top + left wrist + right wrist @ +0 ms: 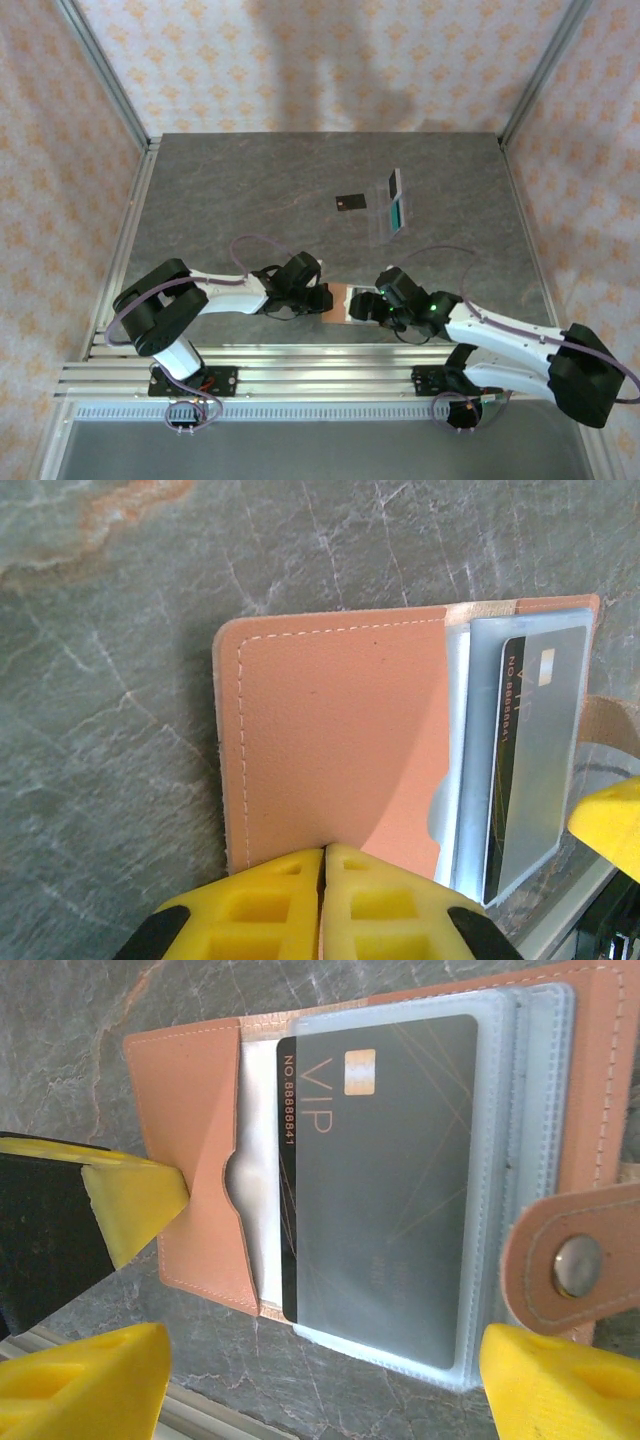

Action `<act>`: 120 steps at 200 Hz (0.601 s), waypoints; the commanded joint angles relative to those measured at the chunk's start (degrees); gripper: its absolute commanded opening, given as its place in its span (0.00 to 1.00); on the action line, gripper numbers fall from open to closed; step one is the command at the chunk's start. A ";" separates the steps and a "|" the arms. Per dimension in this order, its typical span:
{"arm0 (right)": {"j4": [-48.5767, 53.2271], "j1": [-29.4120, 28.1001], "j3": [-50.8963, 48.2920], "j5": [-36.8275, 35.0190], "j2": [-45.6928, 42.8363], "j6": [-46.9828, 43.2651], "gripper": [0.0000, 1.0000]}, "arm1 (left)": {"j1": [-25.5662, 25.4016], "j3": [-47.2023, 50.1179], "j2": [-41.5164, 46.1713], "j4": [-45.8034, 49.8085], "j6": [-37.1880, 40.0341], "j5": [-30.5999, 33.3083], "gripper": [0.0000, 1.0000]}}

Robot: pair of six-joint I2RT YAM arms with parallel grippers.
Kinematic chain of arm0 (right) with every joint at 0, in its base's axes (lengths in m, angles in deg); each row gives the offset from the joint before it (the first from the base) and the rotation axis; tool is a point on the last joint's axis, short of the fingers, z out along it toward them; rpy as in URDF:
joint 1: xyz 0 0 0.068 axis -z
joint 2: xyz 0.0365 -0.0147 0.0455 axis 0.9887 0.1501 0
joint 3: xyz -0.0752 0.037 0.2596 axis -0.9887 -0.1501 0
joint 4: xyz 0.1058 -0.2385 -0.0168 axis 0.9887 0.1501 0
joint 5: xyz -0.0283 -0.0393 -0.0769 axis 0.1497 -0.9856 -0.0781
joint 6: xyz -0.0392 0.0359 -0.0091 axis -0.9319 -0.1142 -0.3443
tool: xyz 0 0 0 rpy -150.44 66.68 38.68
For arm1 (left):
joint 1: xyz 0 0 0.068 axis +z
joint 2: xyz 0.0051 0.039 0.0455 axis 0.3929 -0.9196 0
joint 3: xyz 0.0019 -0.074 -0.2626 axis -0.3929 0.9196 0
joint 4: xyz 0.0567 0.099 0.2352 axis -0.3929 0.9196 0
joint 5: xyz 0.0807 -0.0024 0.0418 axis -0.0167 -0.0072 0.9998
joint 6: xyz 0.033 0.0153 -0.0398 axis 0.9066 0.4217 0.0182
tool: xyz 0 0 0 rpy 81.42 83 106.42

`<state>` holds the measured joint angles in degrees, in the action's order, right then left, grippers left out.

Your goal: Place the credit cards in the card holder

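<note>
The tan leather card holder [340, 300] lies open near the table's front edge, between my two grippers. My left gripper [324, 855] is shut on the edge of its left flap [340, 730]. A black VIP credit card [390, 1190] sits most of the way inside a clear sleeve [500, 1160], its left edge sticking out. My right gripper [320, 1390] is open, its yellow fingers [560, 1390] standing either side of the sleeve's near edge without touching the card. Farther back lie a black credit card [350, 202] and a teal credit card [399, 212].
A snap strap [575, 1265] folds over the holder's right side. A narrow dark piece [392, 184] lies just behind the teal card, on a clear sheet [383, 232]. Metal rails [320, 380] run along the front edge and patterned walls [60, 150] enclose the grey stone table [230, 190].
</note>
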<state>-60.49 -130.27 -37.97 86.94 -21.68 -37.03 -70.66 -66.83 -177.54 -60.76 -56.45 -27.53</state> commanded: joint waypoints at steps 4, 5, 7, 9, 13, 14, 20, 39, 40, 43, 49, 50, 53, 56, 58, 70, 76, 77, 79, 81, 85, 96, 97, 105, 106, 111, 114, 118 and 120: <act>1.71 0.41 1.15 -1.94 -0.74 -1.02 0.81 | -0.11 2.54 -2.97 6.98 -0.16 2.37 0.10; 1.65 0.40 1.14 -1.94 -0.74 -1.01 0.81 | -0.15 2.54 -2.95 6.98 -0.12 2.40 0.10; 1.56 0.35 1.13 -1.88 -0.74 -0.96 0.81 | -0.19 2.58 -2.99 6.96 -0.15 2.42 0.10; 1.47 0.42 1.08 -1.86 -0.74 -0.92 0.81 | -0.15 2.55 -3.01 6.91 -0.16 2.42 0.10; 1.28 0.45 1.04 -1.77 -0.75 -0.91 0.81 | -0.14 2.58 -3.01 6.94 -0.11 2.40 0.10; 1.21 0.42 1.04 -1.72 -0.75 -0.91 0.81 | -0.13 2.56 -3.05 6.92 -0.09 2.41 0.10; 0.80 0.40 0.97 -1.60 -0.74 -0.99 0.81 | -0.17 2.54 -3.01 6.91 -0.07 2.41 0.10; -0.15 0.39 0.95 -1.50 -0.35 -0.99 0.81 | -0.13 2.45 -3.17 6.81 0.00 2.24 0.10; -0.12 0.39 0.95 -1.55 -0.32 -1.00 0.81 | -0.16 2.45 -3.18 6.81 0.01 2.24 0.10; -0.21 0.40 0.95 -1.55 -0.21 -1.00 0.81 | -0.15 2.45 -3.19 6.83 0.01 2.24 0.10; -0.40 0.40 0.95 -1.50 0.08 -1.08 0.81 | -0.15 2.36 -3.26 6.81 0.01 2.24 0.10; -0.42 0.44 0.95 -1.50 0.15 -1.08 0.81 | -0.17 2.36 -3.31 6.81 0.01 2.20 0.10; -0.47 0.48 1.03 -1.50 0.31 -1.15 0.81 | -0.18 2.36 -3.28 6.75 0.01 2.16 0.10; -0.56 0.51 1.04 -1.50 0.50 -1.17 0.81 | -0.18 2.36 -3.28 6.73 0.01 2.16 0.10; -0.59 0.49 1.10 -1.46 0.56 -1.17 0.81 | -0.15 2.36 -3.32 6.72 0.01 2.16 0.10; -1.16 0.51 1.07 -1.16 1.41 -1.26 0.81 | -0.18 2.36 -3.37 6.72 -0.06 2.06 0.10; -1.44 0.48 1.04 -1.02 1.81 -1.26 0.81 | -0.18 2.36 -3.45 6.71 -0.06 2.07 0.10; -1.51 0.48 1.04 -0.95 1.90 -1.26 0.81 | -0.19 2.36 -3.49 6.72 -0.07 2.07 0.10; -1.67 0.48 1.04 -0.90 2.03 -1.24 0.81 | -0.19 2.36 -3.46 6.72 -0.07 2.07 0.10; -1.84 0.48 1.04 -0.85 2.13 -1.26 0.81 | -0.15 2.36 -3.47 6.72 -0.07 2.01 0.10; -2.06 0.47 0.96 -0.76 2.46 -1.26 0.81 | -0.13 2.36 -3.45 6.72 -0.07 2.07 0.10; -2.57 0.48 0.94 -0.58 3.13 -1.31 0.81 | -0.20 2.36 -3.46 6.72 -0.06 2.03 0.10; -2.64 0.48 0.90 -0.56 3.22 -1.33 0.81 | -0.15 2.36 -3.41 6.72 -0.07 2.05 0.10; -3.18 0.48 0.87 -0.29 3.58 -1.35 0.80 | -0.13 2.36 -3.42 6.72 -0.05 2.07 0.10; -3.21 0.48 0.91 -0.28 3.62 -1.35 0.80 | -0.12 2.36 -3.43 6.72 0.02 2.07 0.10; -3.31 0.50 0.87 -0.12 3.81 -1.35 0.80 | -0.15 2.27 -3.45 6.72 0.01 2.03 0.10; -3.45 0.48 0.93 0.03 3.91 -1.43 0.79 | -0.15 2.32 -3.45 6.78 0.01 2.07 0.10; -3.57 0.49 0.95 0.22 4.08 -1.44 0.78 | -0.13 2.21 -3.45 6.81 0.02 2.05 0.10; -3.65 0.55 0.95 0.27 4.03 -1.44 0.78 | -0.16 2.19 -3.47 6.81 0.01 2.00 0.10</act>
<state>-62.15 -130.05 -37.97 87.16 -18.49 -37.75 -70.66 -66.83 -177.56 -60.83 -56.43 -27.77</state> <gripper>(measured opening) 0.794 0.101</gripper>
